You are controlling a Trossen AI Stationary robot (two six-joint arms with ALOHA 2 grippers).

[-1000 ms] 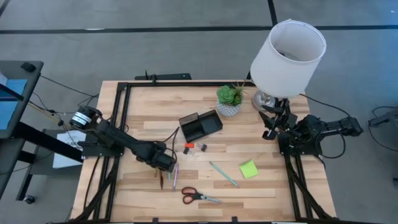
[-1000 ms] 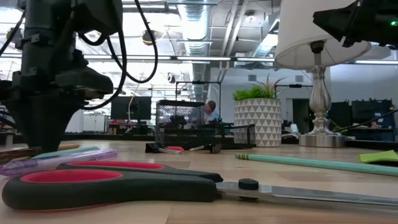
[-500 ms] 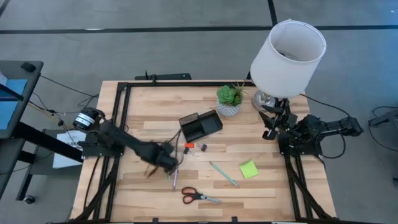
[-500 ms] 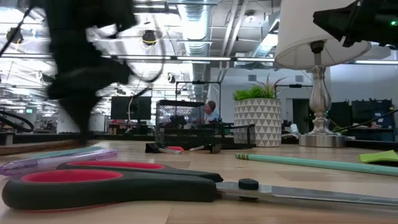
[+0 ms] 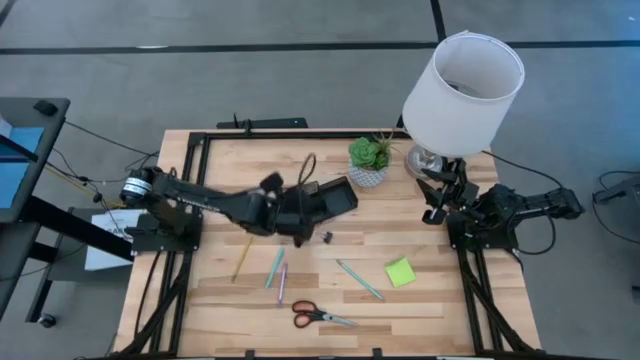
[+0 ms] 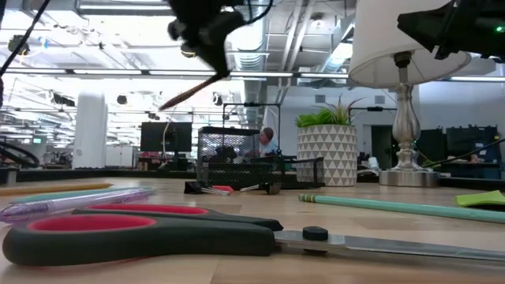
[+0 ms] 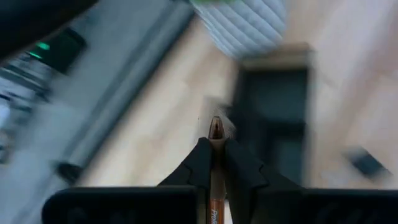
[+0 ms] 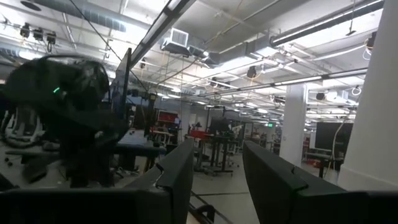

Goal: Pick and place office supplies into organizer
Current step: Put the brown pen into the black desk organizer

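Note:
My left gripper (image 5: 300, 222) hangs over the near edge of the black organizer (image 5: 324, 201), shut on a brown pen (image 7: 215, 132). In the low view the pen (image 6: 188, 91) slants down from the raised gripper (image 6: 207, 41). A tan pencil (image 5: 240, 258), a teal pen (image 5: 275, 266), a purple pen (image 5: 282, 283), another teal pen (image 5: 358, 278), red-handled scissors (image 5: 318, 316), the lime sticky pad (image 5: 400, 271) and a tiny dark item (image 5: 327, 237) lie flat on the table. My right gripper (image 5: 435, 203) waits open at the right side, beside the lamp base. My left gripper pinches the brown pen between its two fingers (image 7: 200, 163), which lie along the shaft. The pen's pointed end (image 7: 216, 126) sticks out just past the fingertips. The pen is lifted clear of the table and slants downward below the gripper.
A potted plant (image 5: 369, 160) stands just beyond the organizer on the far side, and a lamp with a large white shade (image 5: 462, 90) stands at the far right corner. Bare wood lies between the organizer and the pens.
My left gripper has risen from the table among the pens near the near-left and swung up and toward the far right, to the organizer. The brown pen has come up with it, lifted clear. The tan pencil now shows where the arm had covered it.

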